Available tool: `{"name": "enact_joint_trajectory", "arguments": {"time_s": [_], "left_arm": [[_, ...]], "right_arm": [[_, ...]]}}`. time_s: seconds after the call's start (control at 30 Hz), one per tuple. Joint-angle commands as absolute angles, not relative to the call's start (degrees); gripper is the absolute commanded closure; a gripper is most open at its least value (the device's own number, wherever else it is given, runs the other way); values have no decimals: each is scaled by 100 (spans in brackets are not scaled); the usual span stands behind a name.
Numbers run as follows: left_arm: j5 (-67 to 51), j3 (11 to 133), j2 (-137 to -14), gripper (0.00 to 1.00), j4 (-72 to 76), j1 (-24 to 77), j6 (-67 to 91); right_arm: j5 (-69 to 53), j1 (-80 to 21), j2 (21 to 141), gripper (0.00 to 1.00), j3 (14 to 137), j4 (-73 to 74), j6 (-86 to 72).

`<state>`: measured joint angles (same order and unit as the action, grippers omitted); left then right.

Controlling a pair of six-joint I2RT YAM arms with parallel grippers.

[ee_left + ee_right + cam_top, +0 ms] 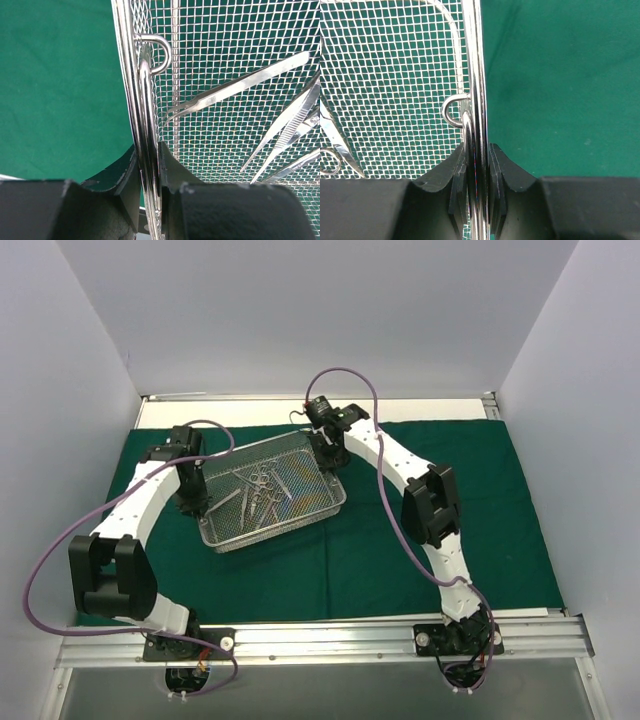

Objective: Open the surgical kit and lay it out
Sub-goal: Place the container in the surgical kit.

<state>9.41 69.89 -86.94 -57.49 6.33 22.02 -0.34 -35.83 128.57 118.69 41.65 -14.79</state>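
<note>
- the left claw (148, 167) is pinched shut on the tray (131, 75) rim, one finger inside the mesh wall and one outside, just below a small handle loop (162, 52).
- the right claw (479, 165) is clamped the same way on the rim at the tray's opposite end, again right under a loop.
- from above, the left claw is at the tray's left short end and the right claw at the middle of its right short end, so the two hold it between them.
- i can't tell whether the tray is lifted or resting on the cloth (400, 560). it sits skewed, with shadow under its near edge.
- the tools (258, 495) lie heaped in the middle of the tray. up close i can make out tweezers and a ring handle.
- progress, as i judge it: the opening looks done, since the cloth lies flat all round the tray with nothing covering it.
- left to do, i'd say: place the tray, then take the tools out and lay them on the cloth beside it. none lies outside the tray.
- the left arm (140, 505) folds back at its elbow, then reaches forward and in towards the tray, wrist turned down.
- the right arm (400, 465) stretches up past the tray's right side and hooks in over the right short end.
</note>
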Motion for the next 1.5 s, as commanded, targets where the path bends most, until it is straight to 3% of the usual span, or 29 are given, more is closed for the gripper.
{"name": "enact_joint_trajectory", "arguments": {"time_s": [0.0,0.17,0.4,0.43,0.53,0.67,0.7,0.73,0.77,0.83,0.97,1.07,1.2,1.47], "left_arm": [[237,6918,-8253,98,-5537,800,2170],[229,6487,-7999,95,-5555,800,2557],[333,6407,-8393,78,-5836,800,2900],[334,6372,-8437,69,-5836,800,2979],[290,6293,-8595,62,-5845,800,3067],[212,6240,-8552,38,-5897,791,3216],[176,6188,-8526,37,-5906,774,3225],[132,6170,-8491,37,-5898,765,3234],[141,6187,-8377,36,-5924,747,3217],[123,6344,-8219,35,-6037,721,3095],[53,6819,-7920,35,-6143,729,2892],[9,7144,-7788,35,-6135,738,2804],[9,7610,-8015,35,-6135,756,2882],[-553,8191,-9517,36,-5845,808,4182]], "right_arm": [[-352,-3920,12709,100,11962,3349,-1714],[-369,-3973,12823,100,11901,3261,-1688],[-317,-3981,13007,100,11698,3243,-1696],[-325,-3990,13043,100,11716,3269,-1696],[-421,-3982,13078,100,11602,3200,-1679],[-431,-3973,13131,94,11558,3190,-1687],[-431,-3981,13140,93,11558,3217,-1696],[-439,-3964,13140,90,11558,3225,-1696],[-439,-3964,13140,78,11549,3243,-1696],[-439,-3955,13122,69,11540,3287,-1705],[-422,-3911,12868,41,11514,3340,-1731],[-334,-3797,12753,27,11680,3568,-1767],[-237,-3542,12490,15,11936,4016,-1802],[219,-3059,11296,11,11313,4482,-1995]]}}
